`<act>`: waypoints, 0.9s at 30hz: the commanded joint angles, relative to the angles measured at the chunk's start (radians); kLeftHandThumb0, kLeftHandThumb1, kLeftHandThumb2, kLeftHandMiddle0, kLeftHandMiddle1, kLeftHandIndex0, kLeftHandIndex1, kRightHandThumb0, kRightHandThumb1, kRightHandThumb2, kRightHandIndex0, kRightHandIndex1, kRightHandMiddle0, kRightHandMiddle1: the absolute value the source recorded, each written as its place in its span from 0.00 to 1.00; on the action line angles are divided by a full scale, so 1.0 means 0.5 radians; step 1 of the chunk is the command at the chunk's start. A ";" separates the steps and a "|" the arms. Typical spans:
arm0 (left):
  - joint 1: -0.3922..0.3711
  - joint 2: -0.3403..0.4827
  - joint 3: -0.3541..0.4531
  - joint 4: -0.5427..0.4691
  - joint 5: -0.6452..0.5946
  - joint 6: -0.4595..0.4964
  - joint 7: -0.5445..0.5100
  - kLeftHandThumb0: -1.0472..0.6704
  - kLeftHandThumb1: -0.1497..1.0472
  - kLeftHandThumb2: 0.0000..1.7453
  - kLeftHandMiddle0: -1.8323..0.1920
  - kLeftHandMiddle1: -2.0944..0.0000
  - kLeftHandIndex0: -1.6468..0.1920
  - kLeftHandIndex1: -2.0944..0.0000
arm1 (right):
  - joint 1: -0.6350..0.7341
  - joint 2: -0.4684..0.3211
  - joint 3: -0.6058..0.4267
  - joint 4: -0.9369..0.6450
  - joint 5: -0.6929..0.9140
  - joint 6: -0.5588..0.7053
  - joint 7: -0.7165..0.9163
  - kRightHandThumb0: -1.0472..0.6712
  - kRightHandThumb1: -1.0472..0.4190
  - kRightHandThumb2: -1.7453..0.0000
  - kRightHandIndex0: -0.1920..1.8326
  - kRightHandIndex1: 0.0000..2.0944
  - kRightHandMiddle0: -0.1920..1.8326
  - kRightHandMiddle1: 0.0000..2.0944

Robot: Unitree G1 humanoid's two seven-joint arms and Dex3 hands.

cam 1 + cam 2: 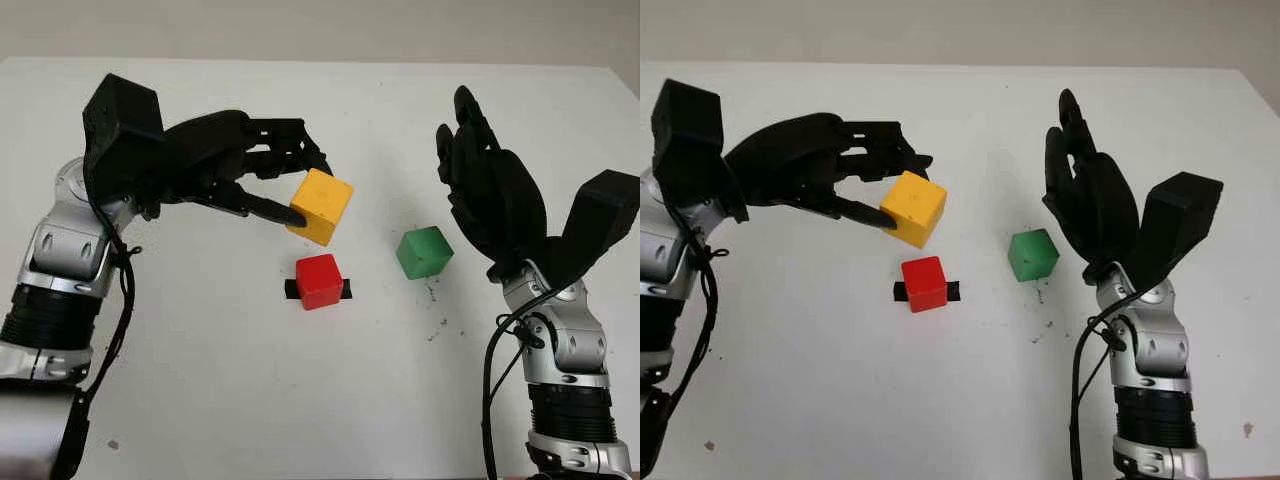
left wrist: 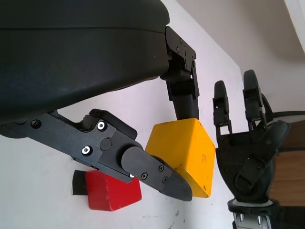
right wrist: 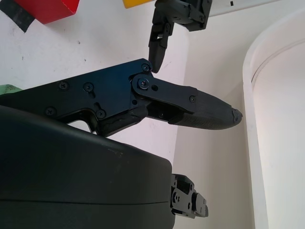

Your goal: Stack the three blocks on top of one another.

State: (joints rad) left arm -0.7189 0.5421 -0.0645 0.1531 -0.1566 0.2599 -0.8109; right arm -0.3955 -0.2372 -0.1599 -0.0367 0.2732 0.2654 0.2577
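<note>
With the left hand [image 1: 262, 185] pinching the tilted yellow block [image 1: 320, 206] above and just behind the red block [image 1: 319, 281] on the worktop [image 1: 300, 400], tilted release risks toppling; right hand [image 1: 490, 195] open beside the green block [image 1: 424, 252]

Left hand [image 1: 235, 165] clenched and raised, right hand [image 1: 490, 195] open.

The table [image 1: 250, 400] has a smooth, matt white top with a few small dark specks near the green block [image 1: 425, 251]. All three blocks look like painted wood or hard plastic; the yellow block [image 1: 320, 205] has a soft, slightly scuffed sheen, and the red block [image 1: 319, 280] is more even. Under the red block lies a strip of matt black tape [image 1: 290, 289]. The left hand [image 1: 255, 165] and right hand [image 1: 485, 180] are matt black plastic, with small shiny screws seen in the left wrist view. The forearms [image 1: 60, 250] are brushed silvery metal.
</note>
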 commanded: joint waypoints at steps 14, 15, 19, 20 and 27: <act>-0.046 -0.088 -0.115 0.393 0.172 -0.501 -0.090 0.32 0.94 0.03 0.83 0.97 0.70 0.26 | -0.021 -0.026 -0.009 -0.064 0.012 0.036 -0.001 0.22 0.00 0.60 0.00 0.00 0.00 0.00; -0.053 -0.090 -0.120 0.400 0.178 -0.494 -0.098 0.32 0.93 0.03 0.83 0.97 0.69 0.27 | -0.021 -0.029 -0.005 -0.065 0.004 0.035 -0.001 0.22 0.00 0.61 0.00 0.00 0.00 0.00; -0.062 -0.097 -0.134 0.389 0.198 -0.442 -0.117 0.32 0.93 0.03 0.83 0.97 0.67 0.28 | -0.031 -0.017 -0.022 -0.048 0.027 0.036 -0.005 0.22 0.00 0.61 0.00 0.00 0.00 0.00; -0.061 -0.096 -0.139 0.395 0.208 -0.461 -0.121 0.32 0.93 0.03 0.83 0.97 0.67 0.28 | -0.032 -0.015 -0.024 -0.046 0.031 0.036 -0.005 0.22 0.00 0.62 0.00 0.00 0.00 0.00; -0.023 -0.110 -0.158 0.431 0.227 -0.510 -0.146 0.33 0.93 0.03 0.83 0.97 0.67 0.25 | -0.028 -0.027 -0.020 -0.032 0.018 0.013 0.007 0.21 0.00 0.61 0.00 0.00 0.00 0.00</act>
State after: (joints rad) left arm -0.7291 0.4912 -0.1379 0.3637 -0.0457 0.0166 -0.8784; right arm -0.3985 -0.2400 -0.1637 -0.0457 0.2799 0.2800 0.2573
